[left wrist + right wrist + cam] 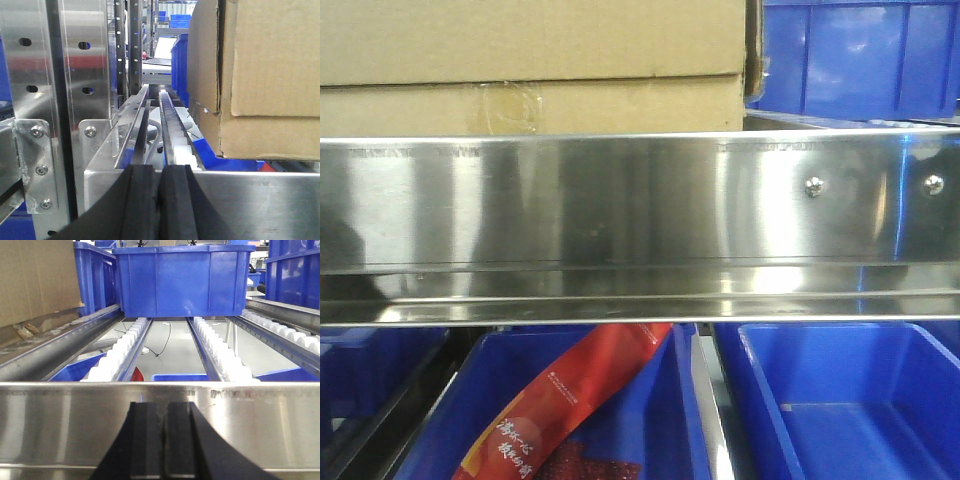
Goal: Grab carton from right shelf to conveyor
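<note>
Because the carton [530,60] sits at the front of the shelf [82,70], directly behind the steel rail [620,210], the rail appears to serve as the end stop for goods fed forward on the roller tracks [120,352]. In the front view the carton occupies the upper left, with its lower edge hidden by the rail. A blue bin [860,55] stands just beside it on the right. Two screws [814,186] mark the right part of the rail. Below the rail, a lower bin holds a red packet [570,400].

Left pincer [158,172]: the two black fingers are pressed together with no visible gap, and nothing is held. The pincer stands low, in front of the rail and to the left of the carton. Contact with the rail cannot be determined.

Right pincer [164,407]: the fingers are likewise closed together and hold nothing. The pincer stands in front of the rail and faces a lane with a bin at its far end. The carton shows at the far left of this view.

Judgement: the grasp has not begun. One pincer lies to each side of the carton, a stance suited to clamping the box between both arms and lifting it over the rail. The conveyor is not in view.
</note>
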### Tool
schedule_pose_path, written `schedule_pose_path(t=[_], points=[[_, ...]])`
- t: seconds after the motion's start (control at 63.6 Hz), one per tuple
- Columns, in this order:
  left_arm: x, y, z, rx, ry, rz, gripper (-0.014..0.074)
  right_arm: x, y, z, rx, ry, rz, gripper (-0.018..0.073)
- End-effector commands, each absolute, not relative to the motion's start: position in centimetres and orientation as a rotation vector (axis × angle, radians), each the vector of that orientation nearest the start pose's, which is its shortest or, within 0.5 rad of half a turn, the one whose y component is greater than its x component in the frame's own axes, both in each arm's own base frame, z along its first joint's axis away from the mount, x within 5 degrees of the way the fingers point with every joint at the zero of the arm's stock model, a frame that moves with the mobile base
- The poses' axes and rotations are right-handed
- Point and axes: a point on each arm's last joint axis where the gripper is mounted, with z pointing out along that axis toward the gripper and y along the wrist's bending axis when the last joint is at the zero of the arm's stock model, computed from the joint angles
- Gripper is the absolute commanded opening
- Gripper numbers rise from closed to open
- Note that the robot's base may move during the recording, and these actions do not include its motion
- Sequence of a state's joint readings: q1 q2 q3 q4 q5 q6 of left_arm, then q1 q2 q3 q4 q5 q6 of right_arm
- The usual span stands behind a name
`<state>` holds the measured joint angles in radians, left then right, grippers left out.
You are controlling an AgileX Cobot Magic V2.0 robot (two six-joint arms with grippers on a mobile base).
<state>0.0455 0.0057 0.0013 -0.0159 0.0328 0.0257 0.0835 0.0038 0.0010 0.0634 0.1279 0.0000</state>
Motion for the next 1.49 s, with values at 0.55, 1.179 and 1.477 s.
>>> schedule_pose_path(t=[0.55, 1.179, 1.477], points=[[5.6, 0.3, 21.6, -0.032, 1.456, 0.043, 0.0013, 5.6, 0.5, 20.5, -0.025, 1.57, 0.111, -0.0073], [3.9, 0.2, 28.0, -0.023, 1.294, 0.051, 0.0017, 3.5, 0.5, 28.5, 0.038, 1.379, 0.226, -0.0071], [4.1, 0.2, 36.5, -0.008, 1.444, 0.076, 0.0341, 3.4, 0.8, 37.0, 0.014, 1.404, 0.24, 0.0417]])
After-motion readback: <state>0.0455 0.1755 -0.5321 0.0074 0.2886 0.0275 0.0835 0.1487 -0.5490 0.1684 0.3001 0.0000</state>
